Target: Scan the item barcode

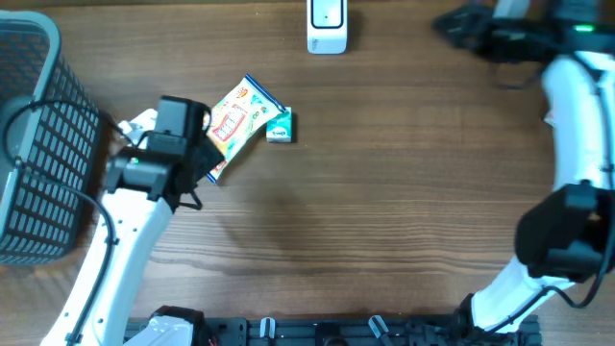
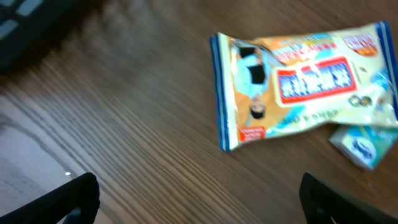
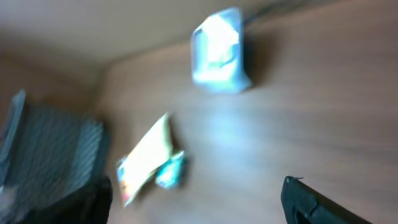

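A yellow snack packet [image 1: 240,117] with blue edges lies flat on the wooden table, and a small teal box [image 1: 279,128] touches its right end. My left gripper [image 1: 200,144] is at the packet's left end and is open. In the left wrist view its dark fingers [image 2: 74,199] stand wide apart over bare wood, short of the packet [image 2: 298,87] and the box [image 2: 364,144]. The white scanner [image 1: 327,24] stands at the table's far edge. My right gripper [image 1: 461,24] is open at the far right. Its blurred wrist view shows the scanner [image 3: 217,50] and the packet [image 3: 146,158].
A dark plastic basket [image 1: 38,135] stands at the left edge of the table, close behind my left arm; it also shows in the right wrist view as a basket [image 3: 50,149]. My right arm's white links [image 1: 577,115] run down the right side.
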Action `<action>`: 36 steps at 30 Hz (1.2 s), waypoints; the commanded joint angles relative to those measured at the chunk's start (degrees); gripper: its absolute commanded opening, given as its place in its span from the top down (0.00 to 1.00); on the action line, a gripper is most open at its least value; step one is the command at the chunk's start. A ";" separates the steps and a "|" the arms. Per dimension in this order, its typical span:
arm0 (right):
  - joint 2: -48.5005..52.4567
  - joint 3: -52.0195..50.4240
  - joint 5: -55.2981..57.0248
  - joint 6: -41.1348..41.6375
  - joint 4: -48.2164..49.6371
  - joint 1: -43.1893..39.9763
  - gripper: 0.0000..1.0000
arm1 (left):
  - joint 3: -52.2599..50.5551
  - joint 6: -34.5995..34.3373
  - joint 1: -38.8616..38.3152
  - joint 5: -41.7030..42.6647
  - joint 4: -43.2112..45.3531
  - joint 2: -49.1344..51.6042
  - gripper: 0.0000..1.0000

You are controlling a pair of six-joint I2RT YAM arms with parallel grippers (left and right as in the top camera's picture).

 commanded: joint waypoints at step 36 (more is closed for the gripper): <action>3.15 -6.58 21.73 19.21 3.54 30.27 0.00 | -0.22 18.51 14.19 33.03 13.57 29.51 0.00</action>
